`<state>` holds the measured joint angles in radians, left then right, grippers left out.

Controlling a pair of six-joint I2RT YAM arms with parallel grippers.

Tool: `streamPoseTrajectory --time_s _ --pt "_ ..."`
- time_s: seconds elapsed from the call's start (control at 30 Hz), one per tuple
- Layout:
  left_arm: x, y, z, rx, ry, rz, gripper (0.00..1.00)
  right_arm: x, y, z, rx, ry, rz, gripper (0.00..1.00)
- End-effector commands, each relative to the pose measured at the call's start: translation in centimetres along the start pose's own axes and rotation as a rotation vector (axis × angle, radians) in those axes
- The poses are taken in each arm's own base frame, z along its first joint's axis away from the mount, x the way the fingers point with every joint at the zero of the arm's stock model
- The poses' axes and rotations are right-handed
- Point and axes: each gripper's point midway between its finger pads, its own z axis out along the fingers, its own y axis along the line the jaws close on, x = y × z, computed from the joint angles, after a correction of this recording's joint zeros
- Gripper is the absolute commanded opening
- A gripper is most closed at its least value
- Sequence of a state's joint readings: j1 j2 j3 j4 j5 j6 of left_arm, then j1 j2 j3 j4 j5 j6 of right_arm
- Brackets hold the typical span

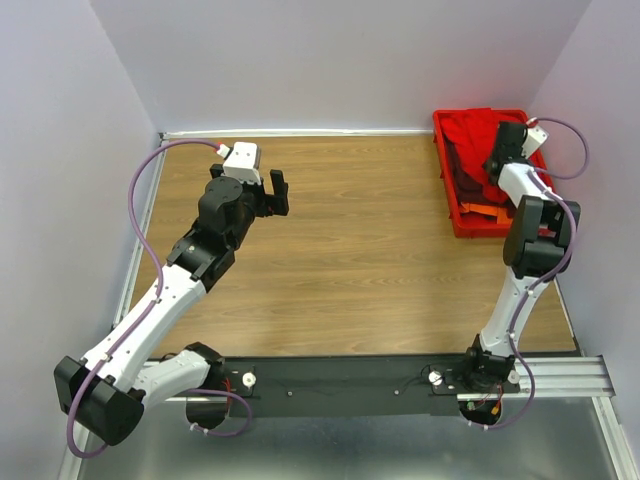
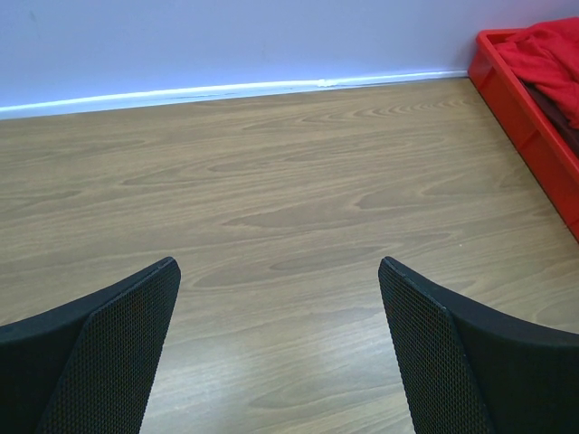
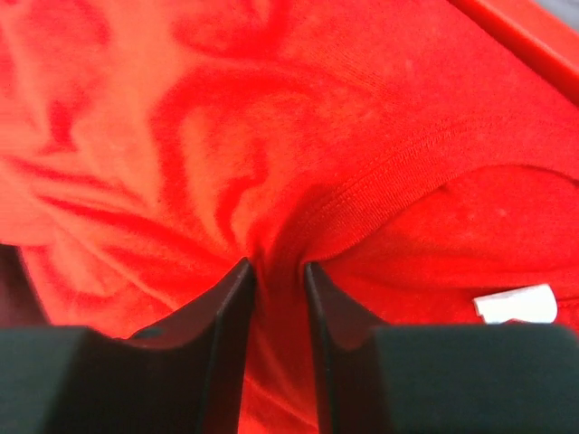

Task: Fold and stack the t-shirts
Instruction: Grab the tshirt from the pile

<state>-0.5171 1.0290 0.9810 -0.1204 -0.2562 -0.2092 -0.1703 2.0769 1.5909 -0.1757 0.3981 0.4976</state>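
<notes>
1. From overhead, the right arm (image 1: 527, 215) hid the fingertips of the right gripper (image 3: 276, 271) and part of the red tray (image 1: 451, 200).
2. The dark maroon shirt (image 1: 462, 170) showed only as a strip beneath the bright red shirt (image 1: 475, 125).
3. In the left wrist view, the tray and the bright red shirt ran off the right edge.
4. The white tag (image 3: 516, 305) was too blurred to read.

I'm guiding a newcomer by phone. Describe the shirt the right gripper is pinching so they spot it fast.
At the far right corner of the wooden table sits a red plastic tray. The bright red t-shirt is heaped at its far end, pinched by the right gripper. Its vivid colour and white label set it apart from the dark maroon shirt beside it.
</notes>
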Motion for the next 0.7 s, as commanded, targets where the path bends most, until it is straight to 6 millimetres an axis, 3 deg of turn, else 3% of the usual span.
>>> streamPoseTrajectory --time_s 0.0,0.03,0.13,0.23,0.43,0.57,0.67 --pt "0.1 0.7 0.2 -0.033 -0.006 0.008 0.98 -3.0 0.6 -2.4 -0.043 -0.040 0.028 0.30" --pt "0.1 0.7 0.2 -0.032 -0.005 0.010 0.98 -3.3 0.8 -2.6 -0.052 -0.044 0.026 0.22" --pt "0.1 0.7 0.3 -0.030 -0.006 0.008 0.98 -4.3 0.9 -3.6 -0.065 -0.063 0.029 0.08" --pt "0.0 0.7 0.2 -0.031 -0.007 0.010 0.98 -5.2 1.2 -4.5 -0.084 -0.079 0.036 0.00" --pt "0.1 0.7 0.3 -0.033 -0.005 0.010 0.98 -7.6 1.8 -6.7 -0.126 -0.123 0.052 0.00" --pt "0.1 0.7 0.3 -0.032 -0.005 0.010 0.98 -10.7 3.2 -9.7 -0.214 -0.173 0.063 0.00" --pt "-0.1 0.7 0.2 -0.033 -0.008 0.008 0.98 -13.6 5.3 -13.6 -0.337 -0.226 0.044 0.00"
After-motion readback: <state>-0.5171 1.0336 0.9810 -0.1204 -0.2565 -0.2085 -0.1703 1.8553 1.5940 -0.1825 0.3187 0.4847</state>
